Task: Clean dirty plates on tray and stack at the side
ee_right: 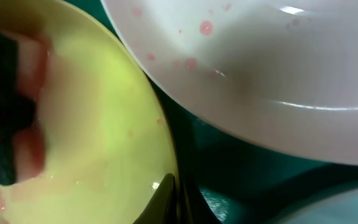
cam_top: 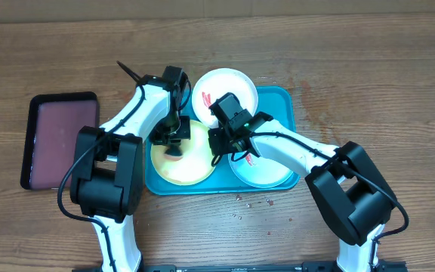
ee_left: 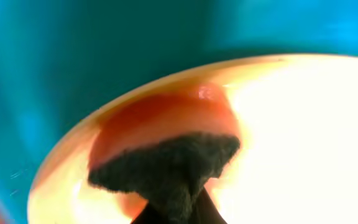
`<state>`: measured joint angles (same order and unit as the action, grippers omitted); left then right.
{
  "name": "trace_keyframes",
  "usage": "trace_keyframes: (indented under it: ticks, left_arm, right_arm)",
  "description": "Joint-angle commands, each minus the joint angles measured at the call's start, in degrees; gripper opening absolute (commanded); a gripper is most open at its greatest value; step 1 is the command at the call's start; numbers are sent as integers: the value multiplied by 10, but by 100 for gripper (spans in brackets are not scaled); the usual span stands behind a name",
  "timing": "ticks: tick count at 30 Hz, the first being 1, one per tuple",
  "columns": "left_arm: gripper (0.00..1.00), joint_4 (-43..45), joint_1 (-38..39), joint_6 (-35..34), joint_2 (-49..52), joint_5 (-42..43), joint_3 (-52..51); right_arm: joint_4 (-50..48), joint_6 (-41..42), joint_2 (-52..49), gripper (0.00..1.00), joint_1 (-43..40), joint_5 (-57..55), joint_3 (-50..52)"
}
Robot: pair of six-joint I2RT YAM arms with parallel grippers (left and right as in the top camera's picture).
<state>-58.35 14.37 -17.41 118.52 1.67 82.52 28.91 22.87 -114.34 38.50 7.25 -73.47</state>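
Note:
The turquoise tray (cam_top: 278, 98) holds three plates. The yellow-green plate (cam_top: 191, 165) lies at its left, the white plate (cam_top: 229, 81) with red smears at the back, and the pale blue plate (cam_top: 266, 172) at the right. My left gripper (cam_top: 174, 143) is shut on a dark sponge (ee_left: 166, 168) and presses it onto a red smear (ee_left: 160, 115) on the yellow-green plate (ee_left: 303, 124). My right gripper (ee_right: 176, 199) is shut on that plate's right rim (ee_right: 104, 93). It sits between the plates in the overhead view (cam_top: 219, 147). The white plate (ee_right: 278, 62) overhangs nearby.
A smaller black-rimmed maroon tray (cam_top: 59, 140) lies on the wooden table to the left. Small red crumbs (cam_top: 248, 202) dot the table in front of the turquoise tray. Both arms reach over the tray.

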Motion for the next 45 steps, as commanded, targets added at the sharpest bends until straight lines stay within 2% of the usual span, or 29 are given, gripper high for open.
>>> trace_keyframes:
  ticks: [1, 3, 5, 8, 13, 16, 20, 23, 29, 33, 38, 41, 45]
  left_arm:
    - [4, 38, 11, 58, 7, 132, -43]
    - [4, 47, 11, 55, 7, 102, -64]
    - [4, 39, 9, 33, 7, 32, -80]
    - [4, -8, -4, -38, 7, -105, -82]
    - [4, -92, -20, -122, 3, -223, -44]
    - [4, -125, -25, -150, -14, -235, -1]
    - [4, -129, -28, -150, -91, -199, 43]
    - [4, -112, -29, -150, -164, -165, 47]
    - [4, -116, -63, -150, -281, -153, 46]
    - [4, -136, -118, -150, -311, -151, 46]
    - [4, -168, -197, -145, -311, -155, 42]
    - [4, -171, -253, -143, -311, -138, 34]
    - [4, -176, -304, -144, -310, -120, 34]
  right_arm:
    - [-6, -4, 2, 4, 0, 3, -13]
    - [-7, -4, 2, 4, 0, 3, -13]
    - [-7, -4, 2, 4, 0, 3, -13]
    - [-8, -4, 2, 4, 0, 3, -13]
    - [-13, -4, 2, 4, 0, 3, -13]
    - [-13, -4, 2, 4, 0, 3, -13]
    - [-12, -6, 4, 4, 0, 3, -13]
    - [-11, -19, 15, 4, 1, 3, -13]
    - [1, -34, 69, 4, 11, -31, -13]
    - [34, -37, 111, 4, 33, -160, -29]
    - [100, -104, 132, 4, 74, -378, -92]
    - [119, -171, 132, 4, 109, -572, -133]
    - [74, -306, 132, 4, 148, -746, -144]
